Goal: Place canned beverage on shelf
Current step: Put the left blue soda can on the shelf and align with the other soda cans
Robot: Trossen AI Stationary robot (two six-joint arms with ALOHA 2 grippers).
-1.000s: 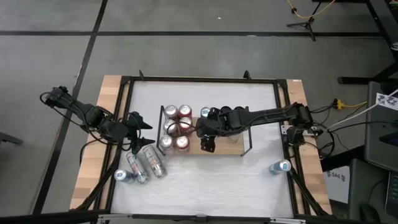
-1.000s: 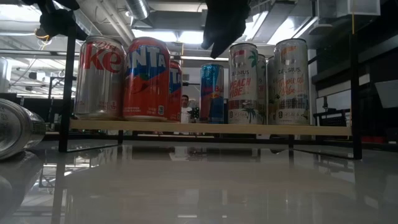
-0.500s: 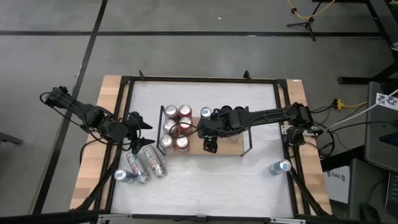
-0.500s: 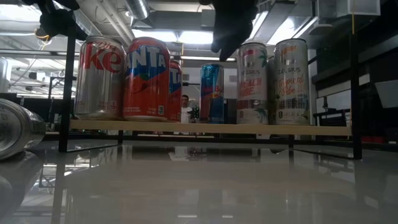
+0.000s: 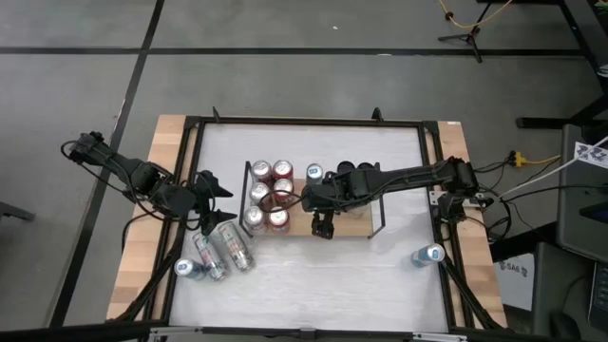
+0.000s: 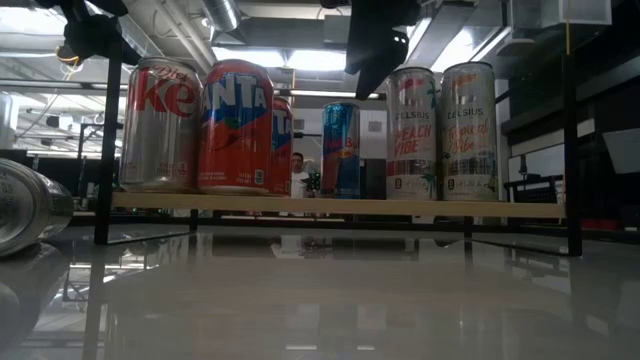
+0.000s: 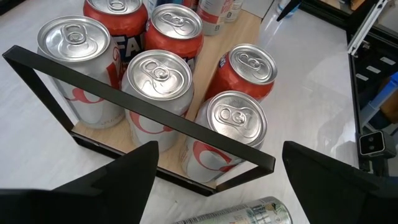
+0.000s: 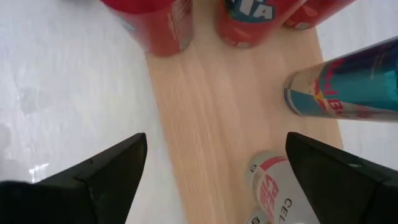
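Celsius cans [image 6: 440,130] stand upright on the shelf [image 5: 353,227], just under the right hand [image 5: 324,227], which hangs wide open and empty; drifting sideways it could topple them; the left hand [image 5: 211,204], open, waits beside the shelf's rail.

Grey floor [image 5: 285,85] crossed by dark lines surrounds the table; overhead ceiling lights [image 6: 300,60], perhaps ducts.

two dark, slender jointed arms of matte black segments, black cables trailing along them; each ends in a black two-finger gripper, left [image 5: 211,204] and right [image 5: 324,228], with flat, wedge-shaped fingers [image 7: 124,180].
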